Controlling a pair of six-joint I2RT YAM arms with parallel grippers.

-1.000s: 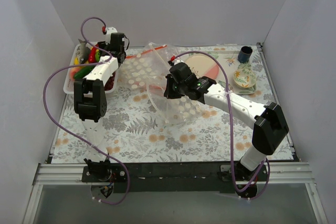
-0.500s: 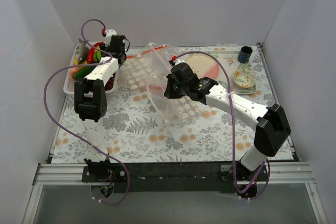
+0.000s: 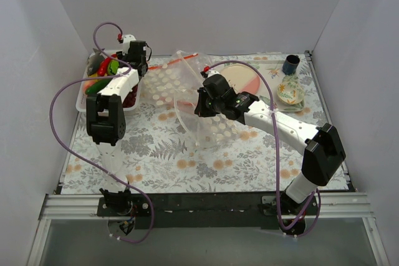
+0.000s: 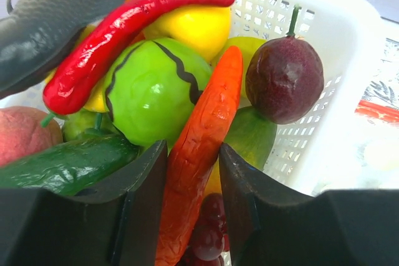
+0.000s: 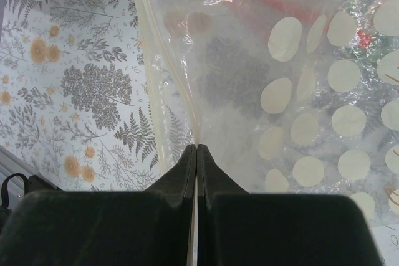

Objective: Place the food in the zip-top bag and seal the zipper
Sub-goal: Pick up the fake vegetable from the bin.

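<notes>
The food lies in a white slatted basket (image 3: pixel 84 99) at the back left. My left gripper (image 3: pixel 126 60) is down in it. In the left wrist view its jaws (image 4: pixel 192 149) are closed on an orange carrot (image 4: pixel 212 104). Around it lie a red chilli (image 4: pixel 118 29), a green round (image 4: pixel 156 88), a yellow round (image 4: pixel 190 20), a dark purple fruit (image 4: pixel 285 79), a grey fish (image 4: pixel 56 17) and grapes (image 4: pixel 209 228). My right gripper (image 3: pixel 198 105) is shut on the edge of the dotted zip-top bag (image 3: pixel 187 91) and holds it up. Its red zipper (image 3: pixel 181 59) is at the back. The pinch (image 5: pixel 197 147) and bag (image 5: pixel 299 91) show in the right wrist view.
A pink plate (image 3: pixel 243 76), a dark blue cup (image 3: pixel 290 64) and a patterned bowl (image 3: pixel 291 91) stand at the back right. White walls close in the floral tablecloth (image 3: pixel 156 154) on three sides. The basket wall (image 4: pixel 324 35) is right of my left fingers.
My left gripper has shifted slightly left over the basket. The right arm and the bag have barely moved.
</notes>
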